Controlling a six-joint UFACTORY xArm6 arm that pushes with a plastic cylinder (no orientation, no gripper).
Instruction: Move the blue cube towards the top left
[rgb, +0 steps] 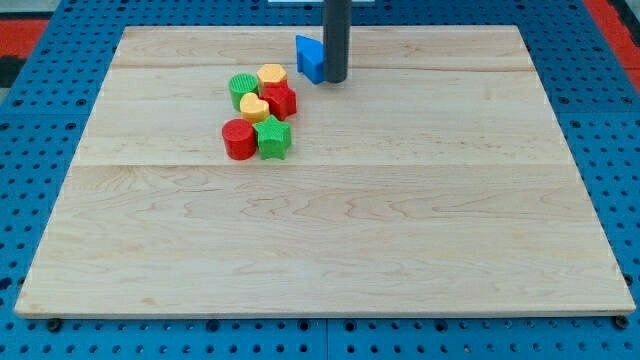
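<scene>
Currently the push appears to be under way: the blue cube (310, 58) lies near the bench's (320, 240) top edge, with the tip (335, 80) touching its right side. A leftward and slightly upward shove is called for next, judging by the bare board beyond. No claw is fitted; no containers are seen.

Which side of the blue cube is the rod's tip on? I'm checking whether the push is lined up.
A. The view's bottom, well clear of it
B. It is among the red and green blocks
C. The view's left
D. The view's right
D: my tip stands right against the view's right side of the blue cube, near the board's top edge, apart from the cluster of other blocks.
</scene>
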